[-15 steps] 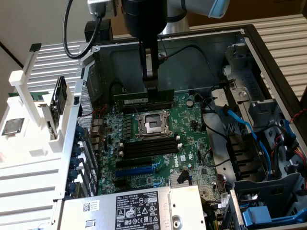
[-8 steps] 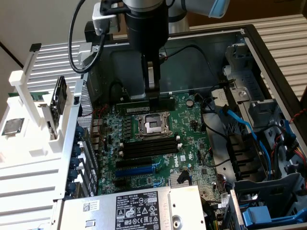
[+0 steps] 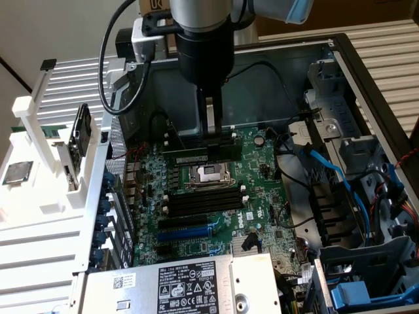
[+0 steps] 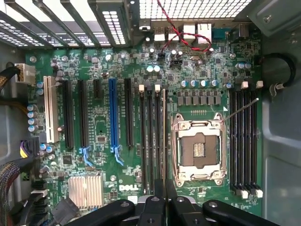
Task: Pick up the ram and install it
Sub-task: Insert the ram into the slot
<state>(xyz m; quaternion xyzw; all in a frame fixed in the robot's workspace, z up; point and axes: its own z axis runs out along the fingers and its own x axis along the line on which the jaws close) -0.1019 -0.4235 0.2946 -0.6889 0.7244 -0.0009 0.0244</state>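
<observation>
My gripper [image 3: 209,134] reaches down into the open computer case and is shut on the ram [image 3: 193,156], a long narrow stick held level. The stick hangs just above the motherboard [image 3: 262,163], on the far side of the open processor socket [image 3: 211,173] in the exterior view, and runs parallel to the black memory slots [image 3: 203,199]. In the wrist view the ram [image 4: 163,141] shows edge-on as a thin line running out from between my fingers [image 4: 153,207]. There it lies between a bank of slots [image 4: 150,141] and the socket [image 4: 197,148]. Whether it touches a slot I cannot tell.
A white rack [image 3: 39,196] with a silver processor chip [image 3: 16,171] stands at the exterior view's left. The power supply [image 3: 183,284] fills the near edge of the case. Blue and black cables [image 3: 327,170] and drive bays [image 3: 366,163] crowd the right. Expansion slots [image 4: 113,113] lie on the near side of the memory bank.
</observation>
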